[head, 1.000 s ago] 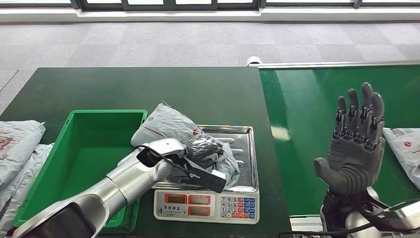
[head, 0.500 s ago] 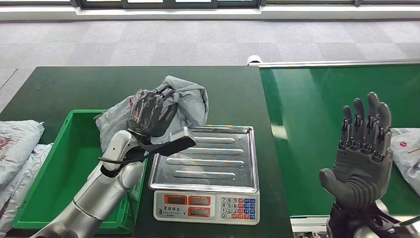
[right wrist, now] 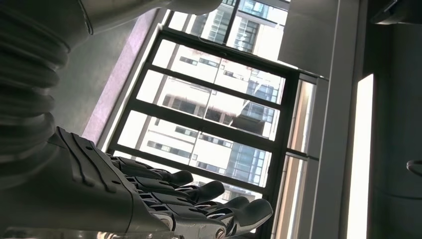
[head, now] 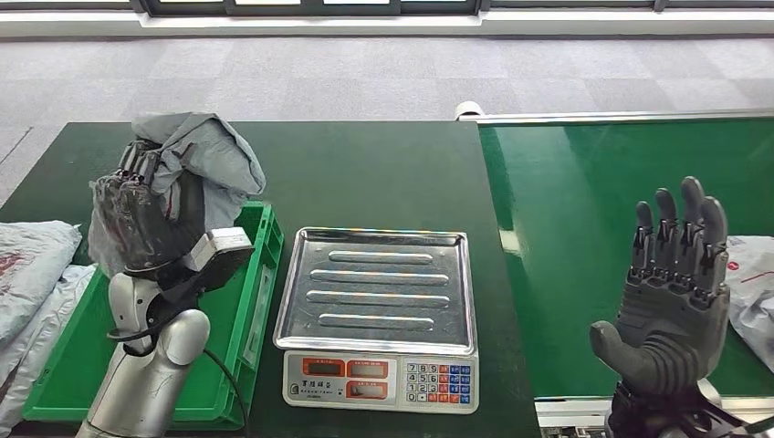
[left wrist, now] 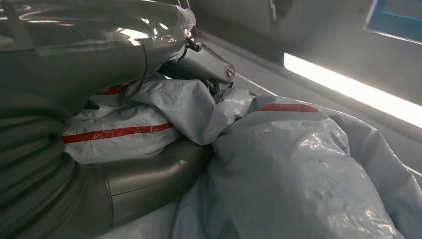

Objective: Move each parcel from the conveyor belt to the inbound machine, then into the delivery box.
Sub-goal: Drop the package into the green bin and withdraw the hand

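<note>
Left hand: the left hand (head: 146,214) is up high over the far left corner of the green plastic delivery box (head: 239,319), its dark fingers (head: 137,164) wrapped round the crumpled grey plastic parcel with red stripes (head: 205,151).
Parcel in the grip: it is clear of every surface, bulging out above and to the right of the fingers; the left wrist view shows the grey thumb (left wrist: 149,177) pressed into its folds (left wrist: 278,164).
Right hand: the right hand (head: 671,292) stands upright at the near right, palm facing left, its fingers (head: 680,224) straight, slightly apart and holding nothing.
Inbound machine: the silver weighing scale with a ribbed steel tray (head: 379,283) sits on the dark green tabletop (head: 383,173), just right of the delivery box.
Conveyor: the bright green conveyor belt (head: 584,201) runs along the right, and a white plastic parcel (head: 753,287) lies on it at the right edge, partly behind the right hand.
Left edge: pale bagged parcels (head: 32,269) lie beside the delivery box.
</note>
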`<action>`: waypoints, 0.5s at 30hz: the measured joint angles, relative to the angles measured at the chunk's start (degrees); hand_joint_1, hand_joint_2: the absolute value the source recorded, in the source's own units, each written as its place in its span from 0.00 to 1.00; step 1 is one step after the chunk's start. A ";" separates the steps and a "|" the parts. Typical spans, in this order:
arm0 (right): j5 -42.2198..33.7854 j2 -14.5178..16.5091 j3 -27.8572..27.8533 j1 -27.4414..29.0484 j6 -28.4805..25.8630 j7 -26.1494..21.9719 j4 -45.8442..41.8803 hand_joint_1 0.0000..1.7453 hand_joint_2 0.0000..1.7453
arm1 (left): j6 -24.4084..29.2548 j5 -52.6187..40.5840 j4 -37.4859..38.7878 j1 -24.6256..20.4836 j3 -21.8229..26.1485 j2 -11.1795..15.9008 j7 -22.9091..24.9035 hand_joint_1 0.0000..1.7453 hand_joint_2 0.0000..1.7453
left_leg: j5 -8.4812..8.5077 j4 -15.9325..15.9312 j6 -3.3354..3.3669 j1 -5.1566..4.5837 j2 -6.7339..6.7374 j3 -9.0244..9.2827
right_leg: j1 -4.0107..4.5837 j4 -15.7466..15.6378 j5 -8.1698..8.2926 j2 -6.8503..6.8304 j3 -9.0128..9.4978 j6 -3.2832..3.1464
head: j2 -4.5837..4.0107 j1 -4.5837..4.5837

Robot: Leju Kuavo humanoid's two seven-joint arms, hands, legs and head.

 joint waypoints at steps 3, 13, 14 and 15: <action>-0.03 0.00 0.00 -0.03 0.03 -0.01 -0.01 0.00 1.00 | 0.12 -5.94 -0.75 2.06 5.32 -0.51 2.68 1.00 1.00 | 0.00 -0.01 -0.01 0.00 0.02 -0.01 | 0.00 0.00 -0.02 0.00 -0.02 -0.02 | 0.00 -0.01; -0.14 0.00 -0.01 -0.08 0.44 -0.15 0.01 0.00 1.00 | -2.19 -13.75 2.46 4.66 15.18 -1.83 6.04 1.00 1.00 | 0.00 0.00 -0.01 0.00 -0.02 -0.02 | 0.00 0.00 -0.01 -0.04 -0.02 -0.03 | 0.00 0.00; -0.14 0.00 -0.01 -0.08 0.46 -0.16 0.01 0.00 1.00 | -2.36 -13.82 2.66 4.73 15.46 -1.92 6.17 1.00 1.00 | 0.00 0.00 -0.01 0.00 -0.02 -0.02 | 0.00 0.00 -0.01 -0.04 -0.02 -0.02 | 0.00 0.00; -0.14 0.00 -0.01 -0.09 0.51 -0.17 0.01 0.00 1.00 | -2.85 -13.99 2.87 4.78 15.66 -2.00 6.51 1.00 1.00 | 0.00 0.00 -0.01 0.00 -0.02 -0.02 | 0.00 0.00 -0.01 -0.03 -0.02 -0.02 | 0.00 0.00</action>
